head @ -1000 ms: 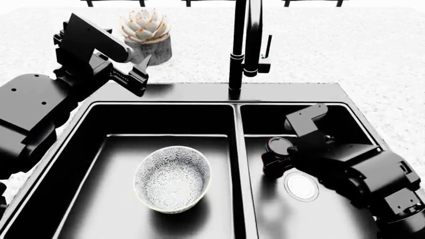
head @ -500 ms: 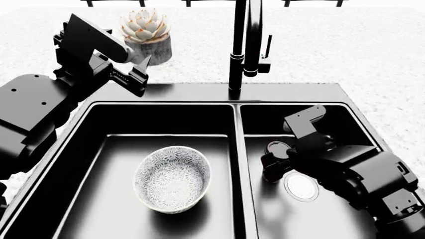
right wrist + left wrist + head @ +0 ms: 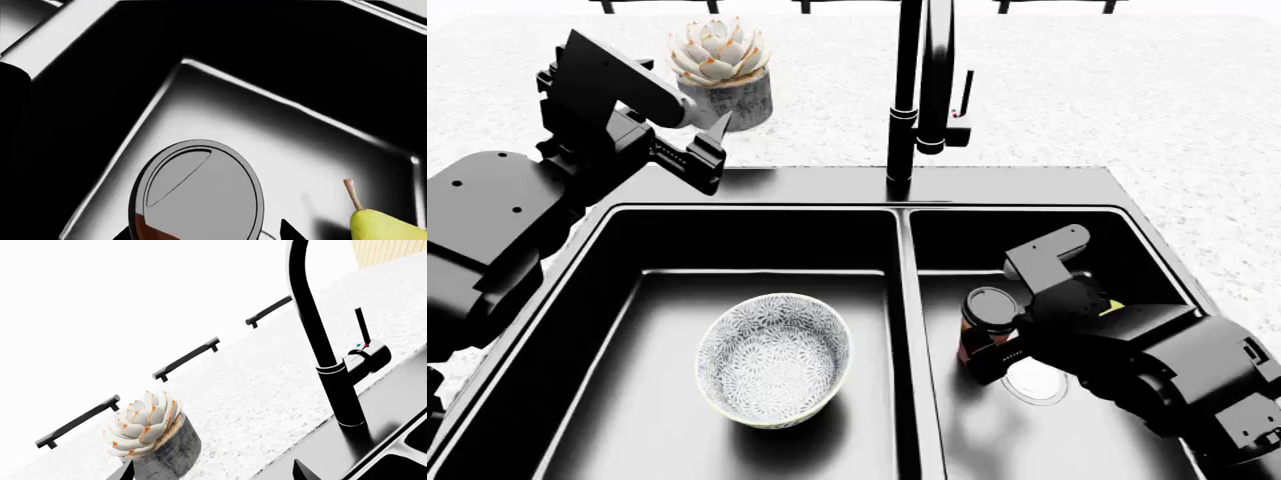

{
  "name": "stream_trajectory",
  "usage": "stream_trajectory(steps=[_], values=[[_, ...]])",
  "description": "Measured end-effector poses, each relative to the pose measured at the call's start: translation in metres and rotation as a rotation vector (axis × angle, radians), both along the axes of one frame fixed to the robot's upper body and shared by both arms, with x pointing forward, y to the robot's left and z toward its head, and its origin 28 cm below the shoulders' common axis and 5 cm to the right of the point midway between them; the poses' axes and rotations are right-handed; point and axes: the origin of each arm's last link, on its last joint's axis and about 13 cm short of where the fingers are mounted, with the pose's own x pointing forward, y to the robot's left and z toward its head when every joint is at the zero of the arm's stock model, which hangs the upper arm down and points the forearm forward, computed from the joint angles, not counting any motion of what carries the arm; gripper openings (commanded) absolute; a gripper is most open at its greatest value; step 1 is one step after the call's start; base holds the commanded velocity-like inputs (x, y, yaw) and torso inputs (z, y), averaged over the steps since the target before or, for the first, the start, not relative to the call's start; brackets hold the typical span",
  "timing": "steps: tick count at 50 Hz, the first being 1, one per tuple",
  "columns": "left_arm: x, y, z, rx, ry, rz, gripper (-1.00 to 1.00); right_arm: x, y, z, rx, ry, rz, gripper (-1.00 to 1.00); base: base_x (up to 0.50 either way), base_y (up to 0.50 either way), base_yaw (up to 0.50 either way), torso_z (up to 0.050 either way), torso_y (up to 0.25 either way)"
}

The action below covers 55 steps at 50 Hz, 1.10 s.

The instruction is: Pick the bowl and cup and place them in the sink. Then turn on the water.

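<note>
Right gripper [image 3: 988, 362] is sitting at the cup [image 3: 988, 318] at lower right of the head view, inside the sink [image 3: 1014, 190]; whether it is clamping, I cannot tell. Light, crushable paper is calling for a gentle mid-wall hold.

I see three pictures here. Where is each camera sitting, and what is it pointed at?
Head view: up on the robot's head, looking down into the sink; both black arms show, plus the bowl and cup.
Left wrist view: by the left gripper, facing the faucet and succulent pot; only jaw tips show.
Right wrist view: inside the right basin, over the cup's lid, beside a pear.
All share things with the head view.
</note>
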Motion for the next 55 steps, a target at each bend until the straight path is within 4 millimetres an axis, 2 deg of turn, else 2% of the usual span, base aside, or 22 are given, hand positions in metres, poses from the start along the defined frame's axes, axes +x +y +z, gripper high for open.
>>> stream_trajectory(steps=[28,40,55], values=[[0.001,-0.001,0.004,-0.008,-0.01,-0.004,1.0,-0.024,-0.018,0.011,-0.045,0.015,-0.03,1.0,0.0,0.0,0.0,0.0,0.0],[-0.001,-0.001,0.006,-0.012,-0.014,0.0,1.0,-0.038,-0.026,0.027,-0.047,-0.013,-0.043,1.0,0.0,0.0,0.0,0.0,0.0],[-0.005,-0.001,0.009,-0.033,-0.014,0.015,1.0,-0.052,-0.035,0.057,-0.034,-0.104,-0.067,1.0,0.0,0.0,0.0,0.0,0.0]])
